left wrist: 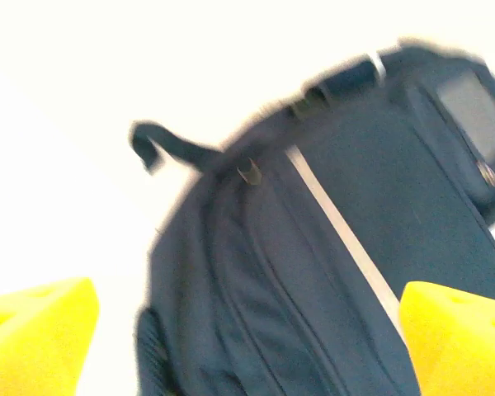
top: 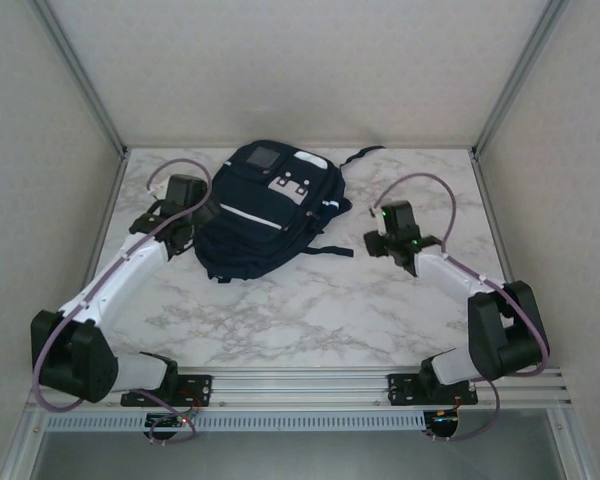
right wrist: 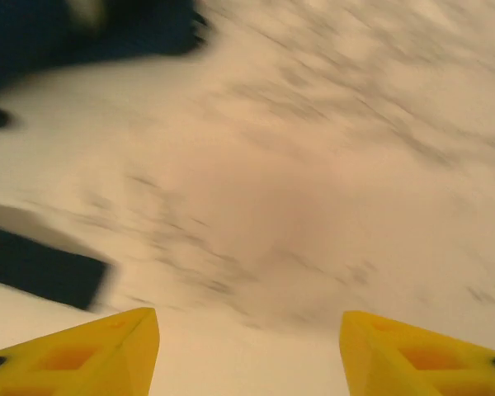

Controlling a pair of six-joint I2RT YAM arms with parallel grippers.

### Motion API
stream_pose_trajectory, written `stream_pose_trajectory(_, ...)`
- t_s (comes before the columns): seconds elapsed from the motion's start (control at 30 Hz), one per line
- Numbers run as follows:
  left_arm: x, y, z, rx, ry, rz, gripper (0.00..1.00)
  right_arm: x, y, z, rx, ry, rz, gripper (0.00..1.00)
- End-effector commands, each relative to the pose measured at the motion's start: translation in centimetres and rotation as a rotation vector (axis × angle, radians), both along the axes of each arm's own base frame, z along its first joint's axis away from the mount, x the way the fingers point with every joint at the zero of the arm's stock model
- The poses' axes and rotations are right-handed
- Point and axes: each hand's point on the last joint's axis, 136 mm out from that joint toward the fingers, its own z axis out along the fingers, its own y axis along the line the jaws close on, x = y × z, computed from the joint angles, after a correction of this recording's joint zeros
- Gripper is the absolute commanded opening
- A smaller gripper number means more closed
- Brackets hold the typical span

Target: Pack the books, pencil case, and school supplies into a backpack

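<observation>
Backpack (top: 270,210) flat on its back toward the far middle of the marble table (top: 310,320), front pocket (top: 290,185) and grey patch (top: 264,156) facing up, probably laid so to keep its openings within reach of both arms. Long axis on a diagonal: bottom end with the patch toward the far wall, top end toward the near left, white stripe (top: 252,215) running across it. Looks closed and filled out, though wrist views too blurred to be sure; judging by that, packing close to done. Left gripper (left wrist: 247,326) just beside the bag's left flank, yellow fingers (left wrist: 454,330) spread wide with the bag's side ahead of them, nothing held. Right gripper (right wrist: 252,351) well apart from the bag on its right, over bare marble near a loose strap (top: 328,250), jaws apart and empty, likely kept clear so as not to snag anything
</observation>
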Motion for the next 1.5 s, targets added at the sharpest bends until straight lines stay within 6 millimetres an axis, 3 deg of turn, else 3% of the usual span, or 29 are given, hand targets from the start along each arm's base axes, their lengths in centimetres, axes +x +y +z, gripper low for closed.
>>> stream_pose_trajectory(0.0, -1.9, 6.4, -0.4, 0.377, 0.036, 0.129, 0.96, 1.4, -3.3, 2.0, -0.037, -0.228, -0.117, 0.62)
stream_pose_trajectory(0.1, -2.0, 8.3, -2.5, 0.423, 0.054, 0.154, 0.96, 1.9, -4.3, 1.7, 0.041, -0.328, -0.147, 0.62)
stream_pose_trajectory(0.23, -1.1, 9.2, -5.8, 0.436, 0.051, 0.137, 0.96, 3.1, -4.5, 2.6, 0.091, -0.449, -0.152, 0.62)
stream_pose_trajectory(0.43, 1.8, 8.9, -5.9, 0.441, -0.113, 0.056, 0.96, 3.7, -5.8, 1.8, 0.161, -0.444, -0.178, 0.63)
stream_pose_trajectory(0.53, 3.0, 8.0, -7.1, 0.468, -0.104, -0.044, 0.95, 2.9, -6.9, 0.0, 0.217, -0.440, -0.204, 0.64)
stream_pose_trajectory(0.63, 3.1, 7.2, -8.7, 0.452, -0.139, -0.114, 0.96, 3.3, -7.4, -0.6, 0.239, -0.419, -0.221, 0.84)
stream_pose_trajectory(0.67, 3.0, 7.3, -9.0, 0.442, -0.164, -0.118, 0.99, 3.2, -7.5, -0.7, 0.239, -0.414, -0.225, 0.97)
stream_pose_trajectory(1.0, 2.0, 7.3, -10.1, 0.409, -0.336, -0.130, 1.00, 3.3, -7.7, -0.6, 0.247, -0.412, -0.234, 0.99)
stream_pose_trajectory(1.47, 2.1, 7.1, -10.5, 0.407, -0.296, -0.142, 1.00, 3.3, -7.8, -0.7, 0.246, -0.411, -0.236, 0.99)
